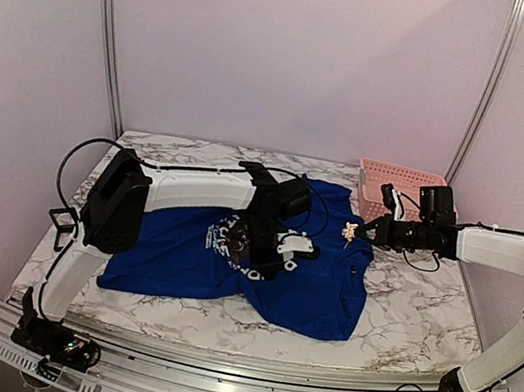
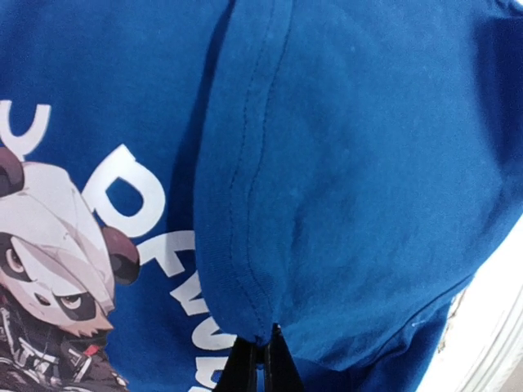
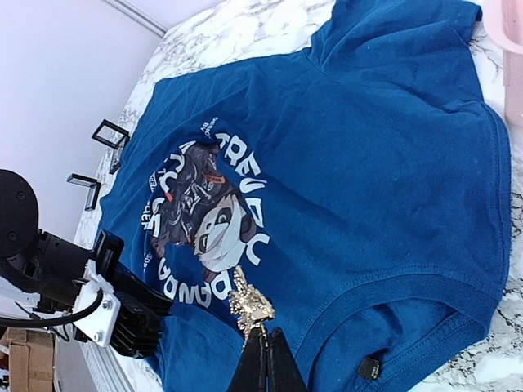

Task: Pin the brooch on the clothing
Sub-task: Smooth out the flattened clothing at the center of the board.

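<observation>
Two claws are at work over one blue T-shirt (image 1: 315, 297), which lies spread on the marbled tabletop (image 1: 406, 303), print side up. The left claw (image 2: 263, 359) is down on the garment just beside the round chest print (image 3: 204, 212). Its jaws are closed on a raised fold of blue fabric with a stitched hem running up to the tips. The right claw (image 3: 263, 355) is closed on a small gold brooch (image 3: 249, 302), which projects from its fingertips. The brooch hangs above the right part of the T-shirt, near the collar, not touching the cloth as far as can be told, and well apart from the left claw. A pink basket (image 1: 402, 180) stands at the far right, just behind the right claw.
</observation>
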{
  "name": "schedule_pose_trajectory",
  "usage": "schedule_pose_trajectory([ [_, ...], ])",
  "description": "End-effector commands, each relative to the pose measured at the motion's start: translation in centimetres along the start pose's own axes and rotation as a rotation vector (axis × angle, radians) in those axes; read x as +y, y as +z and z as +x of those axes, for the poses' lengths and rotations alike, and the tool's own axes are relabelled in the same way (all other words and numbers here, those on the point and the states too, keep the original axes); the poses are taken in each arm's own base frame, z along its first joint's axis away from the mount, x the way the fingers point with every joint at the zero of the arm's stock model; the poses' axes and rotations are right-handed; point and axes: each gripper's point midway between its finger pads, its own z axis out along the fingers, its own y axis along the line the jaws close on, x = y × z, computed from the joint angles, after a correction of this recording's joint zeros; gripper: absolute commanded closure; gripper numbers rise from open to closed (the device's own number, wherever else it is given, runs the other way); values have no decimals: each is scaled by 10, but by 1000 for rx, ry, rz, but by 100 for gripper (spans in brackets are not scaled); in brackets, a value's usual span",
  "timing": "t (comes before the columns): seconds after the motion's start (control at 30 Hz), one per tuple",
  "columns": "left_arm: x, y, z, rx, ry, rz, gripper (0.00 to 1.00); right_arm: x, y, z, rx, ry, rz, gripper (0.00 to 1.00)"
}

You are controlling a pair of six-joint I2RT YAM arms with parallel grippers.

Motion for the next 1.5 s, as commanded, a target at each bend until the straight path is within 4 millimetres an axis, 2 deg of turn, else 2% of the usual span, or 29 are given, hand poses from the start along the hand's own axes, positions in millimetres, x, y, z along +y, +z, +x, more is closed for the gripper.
schedule_pose_trajectory([
  [0.0,-22,-45,-14,-97,61,33,100,-2,-6,3,-5,-5,16,100],
  [0.07,-40,-59,-17,-131,116,65,100,-2,-5,3,-2,-1,13,100],
  [0.13,-65,-66,-15,-147,169,121,100,-2,-5,5,3,4,12,100],
  [0.33,-147,-71,15,-111,289,336,100,0,-5,10,21,27,-7,100],
  [0.53,-209,-56,41,-32,353,502,100,2,-5,18,29,81,-28,100],
  [0.63,-231,-48,48,-5,387,547,99,5,-5,21,31,97,-31,100],
  [0.73,-247,-41,64,51,437,577,93,10,-4,25,39,103,-28,100],
  [0.87,-244,-24,90,147,499,496,78,14,-4,29,44,100,-24,100],
  [0.97,-238,-23,98,178,523,442,48,15,-4,30,43,105,-29,100],
  [1.07,-226,-30,91,176,537,367,30,17,-2,31,46,110,-37,100],
  [1.17,-210,-46,74,143,527,304,27,22,0,32,56,104,-56,100],
  [1.23,-197,-62,55,81,497,280,27,24,1,34,69,106,-71,100],
  [1.33,-160,-82,14,-63,395,182,28,29,4,40,99,109,-105,100],
  [1.4,-127,-81,-11,-148,317,74,31,27,7,45,115,115,-106,100],
  [1.47,-97,-68,-27,-184,246,-27,34,23,11,49,128,124,-100,100],
])
